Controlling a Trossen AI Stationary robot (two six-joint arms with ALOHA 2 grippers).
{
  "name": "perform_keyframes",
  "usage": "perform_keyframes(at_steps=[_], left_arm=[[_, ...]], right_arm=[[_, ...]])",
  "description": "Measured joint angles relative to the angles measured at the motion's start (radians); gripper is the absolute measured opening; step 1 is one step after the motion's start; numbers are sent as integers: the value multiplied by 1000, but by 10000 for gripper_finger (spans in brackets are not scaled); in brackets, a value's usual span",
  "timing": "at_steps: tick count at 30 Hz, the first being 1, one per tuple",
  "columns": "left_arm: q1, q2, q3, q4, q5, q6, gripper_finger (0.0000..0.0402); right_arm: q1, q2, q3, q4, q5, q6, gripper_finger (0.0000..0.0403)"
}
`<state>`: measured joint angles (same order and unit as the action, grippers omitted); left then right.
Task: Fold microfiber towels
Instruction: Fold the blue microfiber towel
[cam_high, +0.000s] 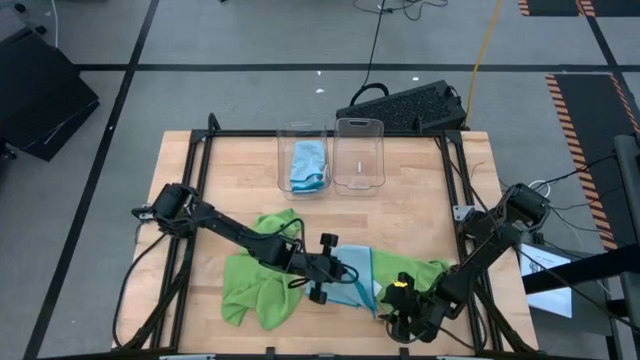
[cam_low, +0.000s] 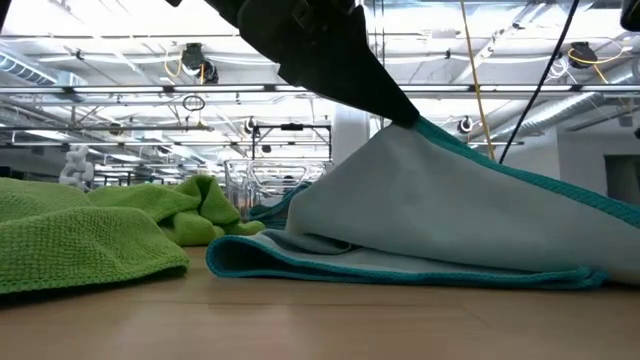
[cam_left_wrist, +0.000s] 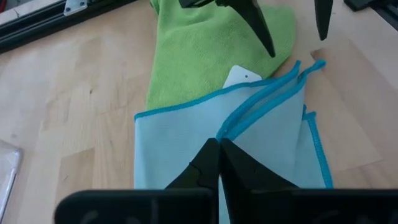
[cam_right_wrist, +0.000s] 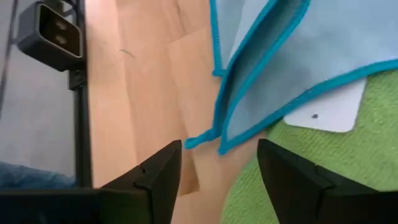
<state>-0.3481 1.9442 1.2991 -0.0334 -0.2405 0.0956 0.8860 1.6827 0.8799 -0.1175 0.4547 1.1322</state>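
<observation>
Light blue towel (cam_high: 352, 275) lies near table's front edge, btwn the two arms, part folded w/ teal-edged layers fanned at one corner. One edge is lifted: left gripper (cam_left_wrist: 219, 148) has its fingers pressed together on the cloth, pulling it into a tent in low view. Its left side is hidden under the arm in high view. Right gripper (cam_right_wrist: 219, 163) hovers just over the corner, fingers apart, holding nothing. Green towel (cam_high: 258, 285) lies crumpled beside left arm; another green towel (cam_high: 415, 272) is partly under the blue one, white tag (cam_right_wrist: 324, 113) showing. A second blue cloth (cam_high: 306, 165) sits in clear bin (cam_high: 303, 130); second bin (cam_high: 359, 155) beside it.
</observation>
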Motion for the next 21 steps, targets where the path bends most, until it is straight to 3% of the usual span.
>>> perform_keyframes(at_steps=[8, 21], left_arm=[[3, 0, 0, 0, 0, 1, 7], [10, 0, 0, -1, 6, -19, 5]], right_arm=[[-14, 37, 0, 87, 15, -46, 258], [-36, 148, 3, 165, 20, -81, 210]])
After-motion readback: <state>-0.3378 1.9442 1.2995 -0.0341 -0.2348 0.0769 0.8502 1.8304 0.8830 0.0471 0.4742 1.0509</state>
